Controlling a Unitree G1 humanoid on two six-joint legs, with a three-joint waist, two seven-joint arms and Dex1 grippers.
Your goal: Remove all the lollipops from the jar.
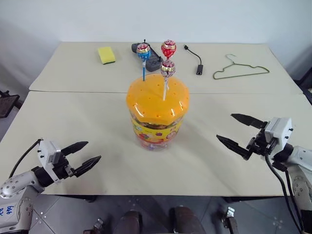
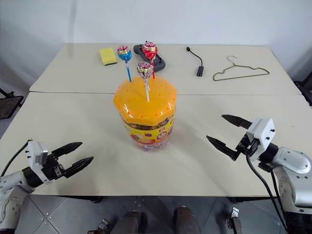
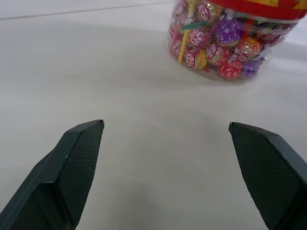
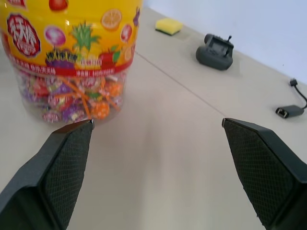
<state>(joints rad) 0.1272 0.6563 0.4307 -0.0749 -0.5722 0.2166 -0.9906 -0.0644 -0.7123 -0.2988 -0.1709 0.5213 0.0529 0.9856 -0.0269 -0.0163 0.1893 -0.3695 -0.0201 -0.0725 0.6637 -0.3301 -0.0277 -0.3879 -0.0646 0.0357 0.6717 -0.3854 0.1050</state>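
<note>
- Three lollipops stand with their sticks in the holes of the orange lid of the jar (image 1: 157, 114): I see the blue lollipop (image 1: 143, 50), the red lollipop (image 1: 168, 48) and the gold-purple lollipop (image 1: 167, 68), which is the nearest to me.
- I see the jar in the middle of the near table (image 1: 97, 126), between my two arms, and many wrapped candies are inside it.
- My left gripper (image 1: 82, 156) hovers low over the table on the left, its jaws wide apart and holding nothing.
- My right gripper (image 1: 240, 132) is on the right, well apart from the jar, jaws also wide and empty.
- On the far table lie a yellow sponge (image 1: 106, 54), a black controller (image 1: 152, 57), a cable adapter (image 1: 197, 64) and a wire hanger (image 1: 239, 70).
</note>
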